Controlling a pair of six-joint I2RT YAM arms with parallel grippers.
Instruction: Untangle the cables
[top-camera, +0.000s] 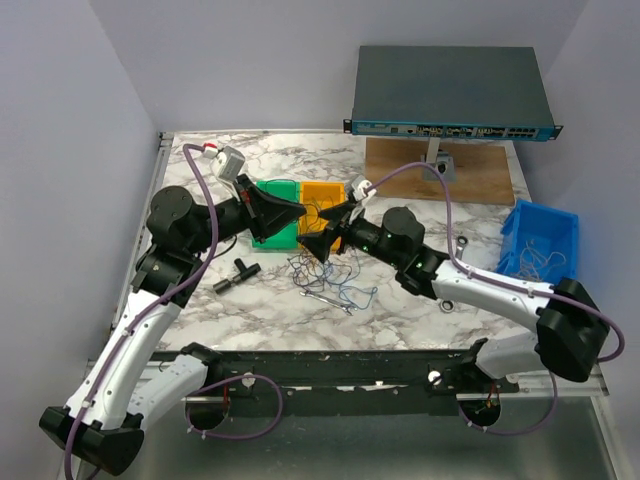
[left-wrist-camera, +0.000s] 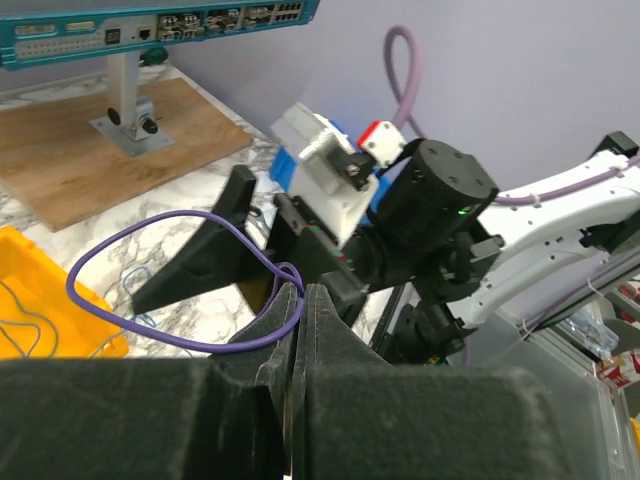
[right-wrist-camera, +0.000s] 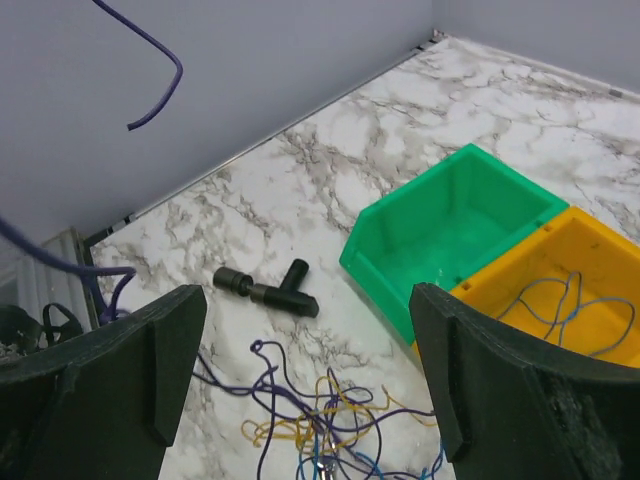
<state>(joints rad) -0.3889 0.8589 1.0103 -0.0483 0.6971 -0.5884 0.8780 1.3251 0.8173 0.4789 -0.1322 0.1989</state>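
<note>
The cables (top-camera: 330, 277) lie as a loose tangle of thin purple, blue and yellow wires on the marble table, in front of the bins. The tangle also shows in the right wrist view (right-wrist-camera: 330, 420). My left gripper (top-camera: 298, 211) is shut on one purple cable (left-wrist-camera: 150, 300), whose loop hangs free to the left of the closed jaws (left-wrist-camera: 303, 292). My right gripper (top-camera: 318, 230) is open and empty, high above the tangle and close to the left gripper. Its fingers (right-wrist-camera: 120, 370) stand wide apart over the wires. A purple cable end (right-wrist-camera: 155, 75) hangs at the upper left.
A green bin (top-camera: 275, 218) and a yellow bin (top-camera: 322, 196) holding a thin wire sit behind the tangle. A black T-fitting (top-camera: 237, 272) lies to the left, a small wrench (top-camera: 326, 300) in front. A blue bin (top-camera: 540, 235), wooden board (top-camera: 445, 172) and network switch (top-camera: 450, 95) stand at the right and back.
</note>
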